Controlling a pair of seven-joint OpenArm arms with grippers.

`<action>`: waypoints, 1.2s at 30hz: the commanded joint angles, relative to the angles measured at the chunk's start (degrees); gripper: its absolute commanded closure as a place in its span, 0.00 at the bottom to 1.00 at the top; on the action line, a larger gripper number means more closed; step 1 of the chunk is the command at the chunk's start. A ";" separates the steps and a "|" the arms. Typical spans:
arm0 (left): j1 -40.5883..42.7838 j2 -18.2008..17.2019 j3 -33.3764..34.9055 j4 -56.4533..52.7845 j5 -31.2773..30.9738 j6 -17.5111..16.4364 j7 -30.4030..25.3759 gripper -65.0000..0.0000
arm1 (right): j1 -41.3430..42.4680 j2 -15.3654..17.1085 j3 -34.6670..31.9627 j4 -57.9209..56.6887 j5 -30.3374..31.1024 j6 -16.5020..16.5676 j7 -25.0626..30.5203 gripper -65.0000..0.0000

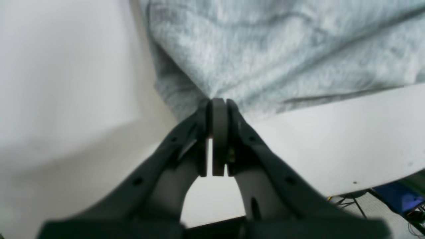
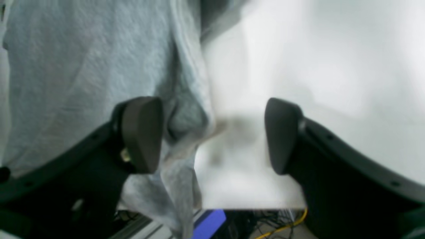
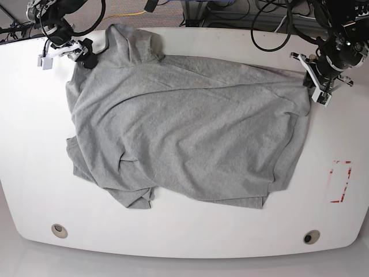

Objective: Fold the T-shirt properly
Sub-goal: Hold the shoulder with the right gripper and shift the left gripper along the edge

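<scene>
I judge we're early: the T-shirt (image 3: pixel 184 133) lies spread but rumpled, plain side up, across the white bench (image 3: pixel 34 173), with no neat fold made. From base I see its whole outline. Only the wrist views settle the grips: my left tool (image 1: pixel 218 103) is pressed together pinching a fabric edge; my right tool (image 2: pixel 212 132) stands spread, cloth bunched beside one pad (image 2: pixel 142 132).
</scene>
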 commanded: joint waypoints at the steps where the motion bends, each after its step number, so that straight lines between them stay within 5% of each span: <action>1: -0.17 -0.71 0.35 0.87 -0.45 0.10 -0.79 1.00 | 0.39 0.80 0.06 -0.53 1.26 0.10 0.73 0.46; 5: -0.08 -0.79 0.96 0.87 -0.45 0.10 -0.79 1.00 | 1.27 1.24 -0.03 -0.97 1.17 0.10 2.44 0.66; 12: 0.27 -0.88 0.87 0.87 -0.45 0.10 -0.79 1.00 | 1.80 2.29 0.06 -1.06 1.08 0.10 2.53 0.72; 16: 0.36 -0.88 0.87 0.87 -0.45 0.10 -0.79 1.00 | 1.80 3.61 0.06 -1.06 1.00 0.10 2.53 0.99; 23: 1.06 -0.88 1.14 0.87 -0.45 0.10 -0.79 1.00 | 1.62 4.49 -0.91 -1.06 1.00 0.10 2.44 1.00; 30: 1.15 -2.29 3.51 0.87 -0.54 0.10 -0.62 0.59 | 0.04 4.84 -5.48 -1.06 1.00 0.10 2.53 1.00; 36: 0.71 -3.96 3.69 0.96 -5.72 0.10 -0.62 0.53 | -0.31 4.84 -6.45 -1.06 1.00 0.10 2.53 1.00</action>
